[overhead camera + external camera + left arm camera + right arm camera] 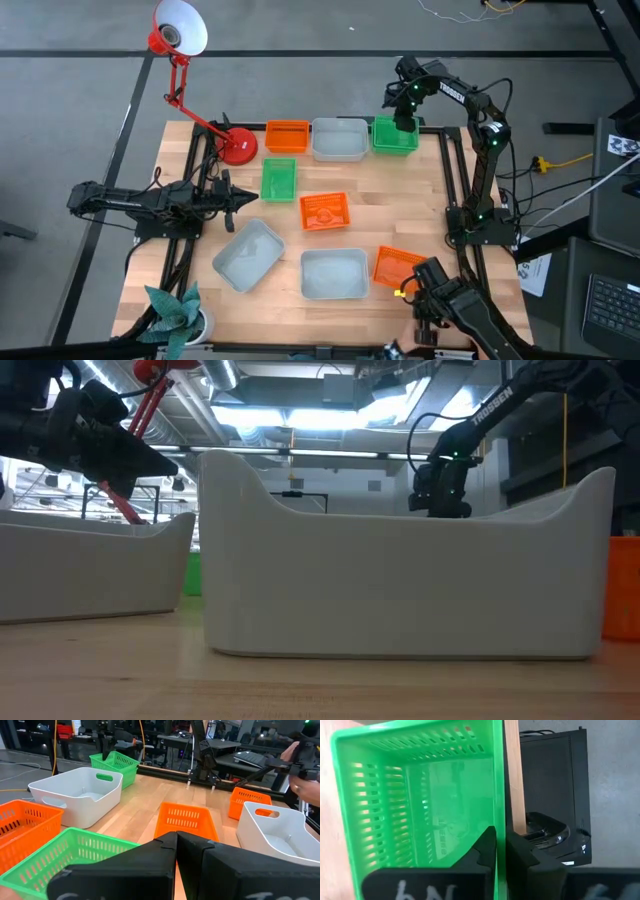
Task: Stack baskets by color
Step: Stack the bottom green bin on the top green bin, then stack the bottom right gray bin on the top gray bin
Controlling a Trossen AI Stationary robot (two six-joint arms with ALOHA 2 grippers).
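On the left side of the wooden counter [400,190] stands a red lamp [180,40] with its round base [238,147] near the far edge, and a small green plant [175,312] sits at the near left corner. The left gripper [240,199] hangs over the left part of the counter with its fingers [165,857] shut tight and holding nothing. Just beside it is a green basket [278,180], and nearer the front lies a grey basket [248,255], turned at a slant. Along the far edge there is an orange basket [287,136], then a grey basket [339,140] touching it, then another green basket [395,136] at the far right. In the middle sits an orange basket [324,211]. Near the front is one more grey basket [334,274], and beside it an orange basket [398,267], tilted a bit. The right gripper [404,122] is down at the far green basket, and its fingers [485,845] are pinched almost shut on that basket's side wall, one inside and one outside. A third dark arm [455,305] shows at the near right corner.
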